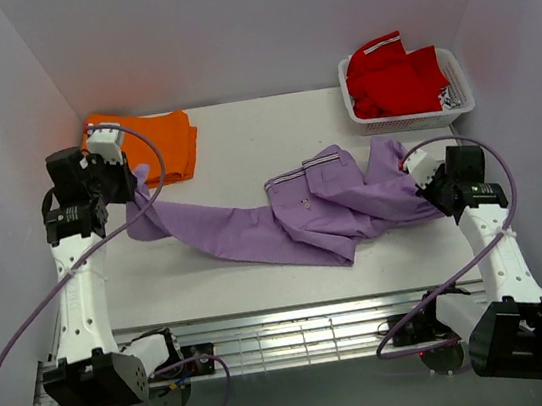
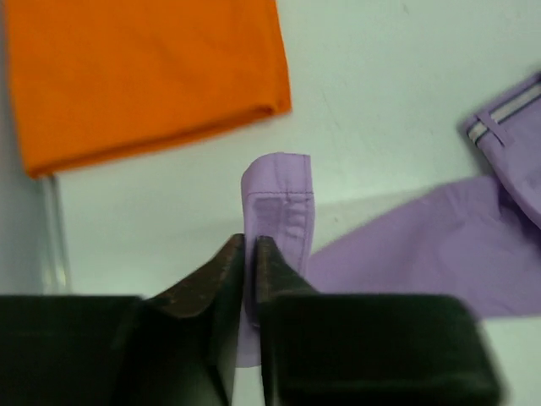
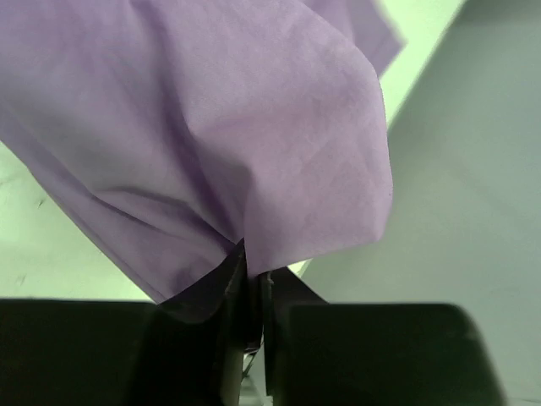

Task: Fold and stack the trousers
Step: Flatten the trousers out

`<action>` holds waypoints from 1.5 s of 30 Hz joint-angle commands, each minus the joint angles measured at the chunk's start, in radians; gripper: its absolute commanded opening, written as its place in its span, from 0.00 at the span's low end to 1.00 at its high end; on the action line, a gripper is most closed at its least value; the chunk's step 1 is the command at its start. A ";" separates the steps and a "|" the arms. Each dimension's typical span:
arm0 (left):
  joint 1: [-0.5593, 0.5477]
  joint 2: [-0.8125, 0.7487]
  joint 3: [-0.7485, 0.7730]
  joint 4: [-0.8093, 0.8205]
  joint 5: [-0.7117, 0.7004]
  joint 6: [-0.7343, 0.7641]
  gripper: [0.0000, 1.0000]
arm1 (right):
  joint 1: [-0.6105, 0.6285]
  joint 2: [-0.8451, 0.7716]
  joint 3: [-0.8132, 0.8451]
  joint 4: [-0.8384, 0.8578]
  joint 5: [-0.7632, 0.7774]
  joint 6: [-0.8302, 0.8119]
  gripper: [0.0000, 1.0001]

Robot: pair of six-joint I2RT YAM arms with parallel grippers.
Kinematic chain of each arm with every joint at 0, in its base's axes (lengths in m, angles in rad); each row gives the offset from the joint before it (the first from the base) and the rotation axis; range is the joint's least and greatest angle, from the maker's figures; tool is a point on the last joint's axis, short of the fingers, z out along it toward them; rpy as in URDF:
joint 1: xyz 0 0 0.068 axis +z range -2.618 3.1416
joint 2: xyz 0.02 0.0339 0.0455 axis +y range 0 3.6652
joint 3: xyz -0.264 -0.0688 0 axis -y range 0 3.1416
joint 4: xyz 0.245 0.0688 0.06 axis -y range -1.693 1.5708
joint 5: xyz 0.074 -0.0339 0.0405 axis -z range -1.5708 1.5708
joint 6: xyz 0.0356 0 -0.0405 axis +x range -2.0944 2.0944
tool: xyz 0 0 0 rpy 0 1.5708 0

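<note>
1. The left gripper (image 1: 133, 182) is at the left side of the white table (image 1: 242, 141). In its wrist view the two dark fingers (image 2: 211, 279) are pinched to a thin sliver. They clamp the hemmed end of one trouser leg, and the cuff stands up and curls just past the fingertips.
2. Beyond this gripper and a little to its left lies a flat, folded orange fabric garment (image 1: 147, 145). The wrist view shows bare table between its near edge and the held cuff.
3. The long, light purple soft-fabric trousers (image 1: 293, 215) span the table from one gripper to the other. One leg runs rightward from the left fingers, sloping down to the surface. The waistband, with thin white stripes, lies rumpled between the two grippers, nearer the right one. More purple cloth bunches from there up to the right fingers.
4. The right gripper (image 1: 418, 182) is at the right side of the table. Its dark fingers (image 3: 287, 292) are closed to a narrow slit on a fold of the purple fabric. The cloth billows ahead of and above the fingertips and fills most of that wrist view.
5. Beyond the right gripper, at the far right corner, stands a white slatted plastic basket (image 1: 459, 86) holding a crumpled red garment with white trim (image 1: 394, 75).
</note>
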State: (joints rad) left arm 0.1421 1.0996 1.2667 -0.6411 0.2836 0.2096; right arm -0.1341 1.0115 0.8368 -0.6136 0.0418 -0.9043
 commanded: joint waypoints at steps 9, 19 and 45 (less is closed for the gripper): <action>-0.235 0.282 0.160 -0.124 0.282 -0.061 0.70 | -0.016 0.028 0.179 -0.164 -0.211 0.153 0.90; -0.407 0.615 0.111 0.224 0.382 -0.547 0.71 | 0.305 0.300 0.410 -0.102 -0.419 0.413 0.89; -0.532 1.048 0.209 0.498 0.379 -0.745 0.40 | 0.536 0.992 0.624 0.226 -0.122 0.742 0.96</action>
State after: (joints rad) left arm -0.3832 2.1532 1.4464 -0.1967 0.6510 -0.5301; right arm 0.3958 1.9667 1.4269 -0.4137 -0.1406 -0.1879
